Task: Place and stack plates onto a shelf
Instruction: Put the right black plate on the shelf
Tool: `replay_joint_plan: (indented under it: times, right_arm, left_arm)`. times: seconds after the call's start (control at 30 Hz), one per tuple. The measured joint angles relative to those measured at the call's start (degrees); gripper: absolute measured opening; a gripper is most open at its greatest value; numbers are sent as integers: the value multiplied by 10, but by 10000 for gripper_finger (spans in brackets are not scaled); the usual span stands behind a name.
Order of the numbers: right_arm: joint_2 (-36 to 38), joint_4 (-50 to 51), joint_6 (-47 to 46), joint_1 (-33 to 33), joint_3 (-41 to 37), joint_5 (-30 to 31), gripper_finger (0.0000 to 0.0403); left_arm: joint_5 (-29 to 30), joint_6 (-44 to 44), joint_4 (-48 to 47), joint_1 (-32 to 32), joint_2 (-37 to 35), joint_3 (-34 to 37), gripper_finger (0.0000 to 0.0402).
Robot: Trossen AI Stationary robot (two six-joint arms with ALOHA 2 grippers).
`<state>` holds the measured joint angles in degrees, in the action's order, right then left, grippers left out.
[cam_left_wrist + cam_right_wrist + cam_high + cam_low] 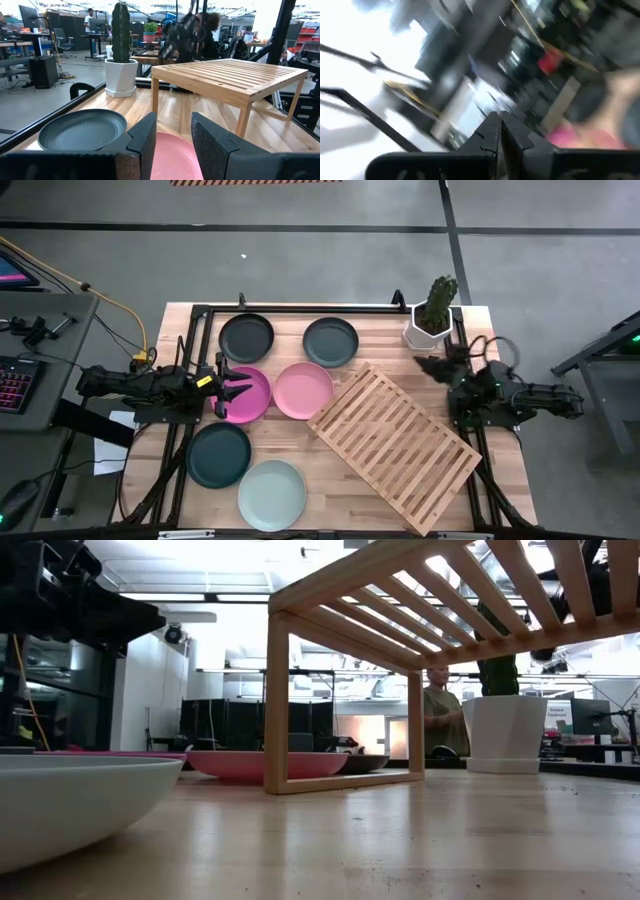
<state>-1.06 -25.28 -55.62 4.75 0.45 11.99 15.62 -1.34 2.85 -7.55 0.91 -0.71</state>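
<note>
Six plates lie flat on the tabletop left of the shelf (395, 445), a slatted wooden rack standing on its legs (278, 690). They are black (246, 337), dark grey (330, 341), magenta (250, 398), light pink (303, 390), dark teal (218, 454) and pale mint (271, 494). My left gripper (235, 392) is open above the magenta plate's left part, pointing toward the shelf. In its wrist view the light pink plate (175, 157) shows between the fingers (172, 142), with the dark grey plate (82, 130) beside it. My right gripper (424, 364) is shut (500, 131) in the air by the cactus pot.
A potted cactus (433, 315) stands at the far right corner, close to my right gripper and the shelf's far end. A black frame (300, 308) runs along the far edge. Bare wood shows near the shelf's near-left side (330, 500). A person (440, 715) is in the room behind.
</note>
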Motion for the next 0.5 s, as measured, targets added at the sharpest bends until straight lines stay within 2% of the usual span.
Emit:
replay_joint_plan:
  times: [0.13, 0.27, 0.37, 0.5]
  right_arm:
    - [-1, -133, 65, 0, 12, 56, 0]
    - [-20, -182, 151, 0, 60, 63, 0]
    - [-89, -180, 183, 0, 117, 66, 0]
    - [-233, -170, 217, 0, 220, 65, 0]
  left_arm:
    - [0, 0, 0, 0, 0, 0, 113]
    - [0, 0, 0, 0, 0, 0, 113]
    - [0, 0, 0, 0, 0, 0, 113]
    - [0, 0, 0, 0, 0, 0, 113]
